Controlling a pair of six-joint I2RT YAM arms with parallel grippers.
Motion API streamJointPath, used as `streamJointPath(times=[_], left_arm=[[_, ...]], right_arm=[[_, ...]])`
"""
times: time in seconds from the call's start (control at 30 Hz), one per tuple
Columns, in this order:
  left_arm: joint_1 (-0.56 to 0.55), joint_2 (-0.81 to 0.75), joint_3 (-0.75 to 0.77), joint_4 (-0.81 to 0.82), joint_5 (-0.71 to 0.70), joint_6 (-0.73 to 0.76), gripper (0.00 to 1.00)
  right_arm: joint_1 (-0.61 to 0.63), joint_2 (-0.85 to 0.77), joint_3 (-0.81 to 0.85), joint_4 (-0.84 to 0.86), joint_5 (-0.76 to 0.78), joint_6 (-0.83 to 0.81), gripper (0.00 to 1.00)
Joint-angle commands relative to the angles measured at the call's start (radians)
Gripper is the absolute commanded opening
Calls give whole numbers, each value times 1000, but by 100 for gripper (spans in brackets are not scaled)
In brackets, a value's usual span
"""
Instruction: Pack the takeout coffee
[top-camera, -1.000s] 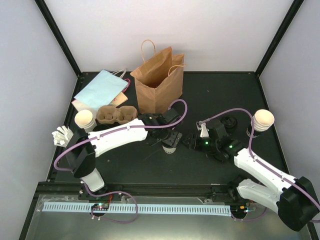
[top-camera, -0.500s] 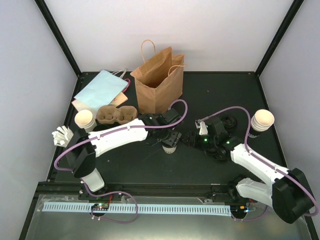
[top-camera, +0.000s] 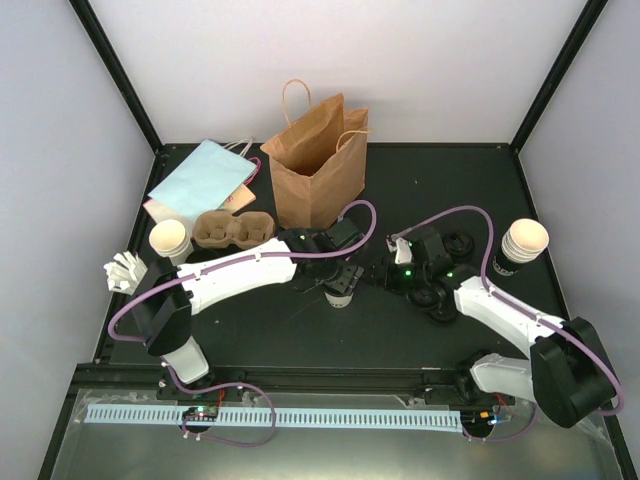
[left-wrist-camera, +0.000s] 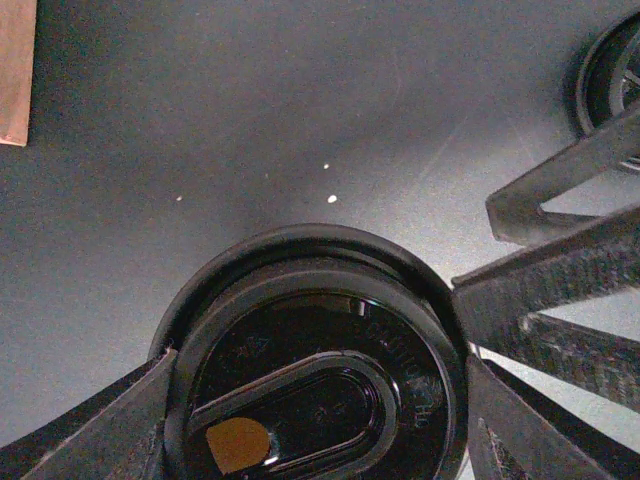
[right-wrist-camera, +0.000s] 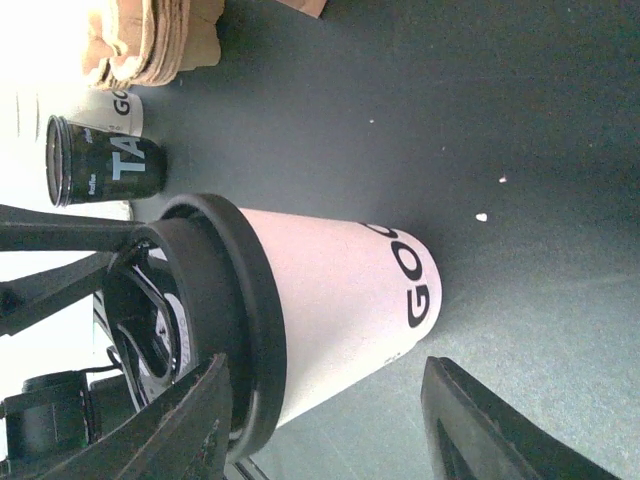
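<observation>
a dark matte counter (top-camera: 430, 190) fills the floor of a booth with pale blank walls and black corner posts. at the back stands an open brown paper bag with twisted handles (top-camera: 318, 165). left of it lies a flat pale-blue bag (top-camera: 200, 178), and just in front of that sits a brown cardboard cup carrier (top-camera: 232, 228). a stack of open paper cups, cream inside (top-camera: 168, 240), stands by the carrier's left end, and a second such stack (top-camera: 524, 242) stands near the right edge. loose black lids (top-camera: 442, 297) lie beside the right arm's forearm.

the white paper coffee cup (right-wrist-camera: 340, 300) stands upright mid-counter, in front of the brown bag and outside it, with its round black plastic lid (left-wrist-camera: 320, 390) on top. the left pincer (top-camera: 341, 277) is clamped on that lid, a finger pressed to each side of the rim. the right pincer (right-wrist-camera: 325, 390) is spread apart, one finger on each side of the cup's wall, and the right wrist view shows no contact.

against a second ago, the right arm has swung leftward and its pincer has closed in on the cup. the left arm, cup and bags sit where they were.
</observation>
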Motion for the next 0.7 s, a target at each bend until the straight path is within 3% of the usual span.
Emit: streamJointPath(times=[0.0, 0.47, 0.67], left_arm=[[-11, 22, 22, -4, 18, 5, 75], [-13, 28, 11, 11, 39, 10, 74], [-14, 25, 12, 13, 49, 13, 74]], right_arm=[[-15, 24, 39, 39, -31, -29, 54], [-19, 139, -78, 130, -41, -44, 54], [-20, 120, -48, 97, -12, -59, 54]])
